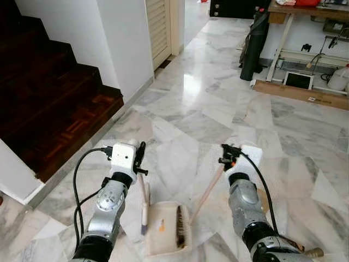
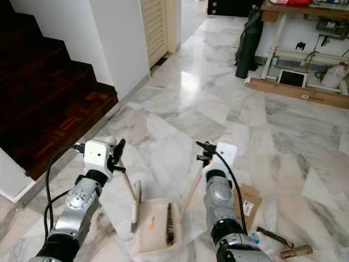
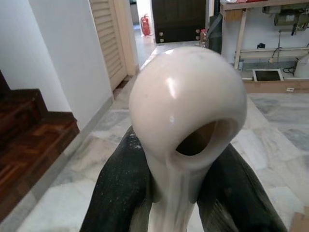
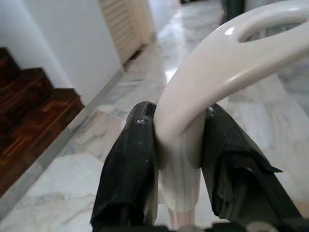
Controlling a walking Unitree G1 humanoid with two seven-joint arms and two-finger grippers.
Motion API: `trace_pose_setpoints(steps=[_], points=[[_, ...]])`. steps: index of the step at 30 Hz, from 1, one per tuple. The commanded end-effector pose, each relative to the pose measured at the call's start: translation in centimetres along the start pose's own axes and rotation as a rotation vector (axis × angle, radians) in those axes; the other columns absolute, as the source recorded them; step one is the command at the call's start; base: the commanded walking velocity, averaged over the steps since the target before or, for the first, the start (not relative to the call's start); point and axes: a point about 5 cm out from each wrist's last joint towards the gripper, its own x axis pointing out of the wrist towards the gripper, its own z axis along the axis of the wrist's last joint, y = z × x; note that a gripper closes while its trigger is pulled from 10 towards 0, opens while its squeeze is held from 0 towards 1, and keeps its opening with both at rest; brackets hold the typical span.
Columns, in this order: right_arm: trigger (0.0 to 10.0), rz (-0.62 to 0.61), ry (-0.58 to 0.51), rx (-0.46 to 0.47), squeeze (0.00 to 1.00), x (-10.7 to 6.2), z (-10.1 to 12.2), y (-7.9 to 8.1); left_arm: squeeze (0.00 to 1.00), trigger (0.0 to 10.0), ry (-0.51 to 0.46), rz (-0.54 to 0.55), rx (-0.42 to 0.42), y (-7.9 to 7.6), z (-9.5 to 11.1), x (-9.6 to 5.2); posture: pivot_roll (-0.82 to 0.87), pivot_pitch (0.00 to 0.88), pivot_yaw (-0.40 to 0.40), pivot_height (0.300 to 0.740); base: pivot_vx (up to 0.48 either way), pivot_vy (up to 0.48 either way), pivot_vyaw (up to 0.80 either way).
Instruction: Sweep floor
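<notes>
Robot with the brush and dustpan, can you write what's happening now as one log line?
left gripper: shut on brush handle | right gripper: shut on dustpan handle | brush: bristles beside dustpan | floor: marble

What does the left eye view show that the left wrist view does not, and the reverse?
The left eye view alone: the cream dustpan on the marble floor, the head of the brush held by the left gripper. The left wrist view alone: a red fire extinguisher beyond the doorway, and the left gripper's fingers closed on the brush handle's rounded end. Both: the dark wooden stairs and louvred door.
</notes>
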Motion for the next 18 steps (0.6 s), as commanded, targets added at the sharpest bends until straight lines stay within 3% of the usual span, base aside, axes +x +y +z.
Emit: trace_pose_setpoints(steps=[1, 6, 10, 13, 18], points=[[10.0, 0.033, -0.096, -0.006, 0.00, 0.85, 2.19, 0.67, 0.00, 10.0, -0.056, 0.011, -0.002, 0.33, 1.06, 0.49, -0.08, 0.000, 0.048, 0.740, 0.000, 0.000, 0.00], [10.0, 0.009, -0.119, 0.013, 0.00, 1.23, 3.05, 0.14, 0.00, 10.0, -0.059, 0.015, -0.002, 0.51, 1.18, 0.48, -0.08, 0.000, 0.056, 0.740, 0.000, 0.000, 0.00], [10.0, 0.004, -0.115, 0.023, 0.00, 1.17, 2.93, 0.09, 0.00, 10.0, -0.058, 0.015, -0.001, 0.51, 1.16, 0.39, -0.07, 0.000, 0.056, 0.740, 0.000, 0.000, 0.00], [10.0, -0.022, -0.097, 0.088, 0.00, 1.15, 2.63, -0.10, 0.00, 10.0, -0.057, 0.017, 0.002, 0.69, 1.12, 0.35, -0.07, 0.000, 0.058, 0.740, 0.000, 0.000, 0.00], [10.0, -0.019, -0.098, 0.089, 0.00, 1.18, 2.66, 0.01, 0.00, 10.0, -0.058, 0.020, 0.004, 0.86, 1.14, 0.36, -0.06, 0.000, 0.062, 0.740, 0.000, 0.000, 0.00]])
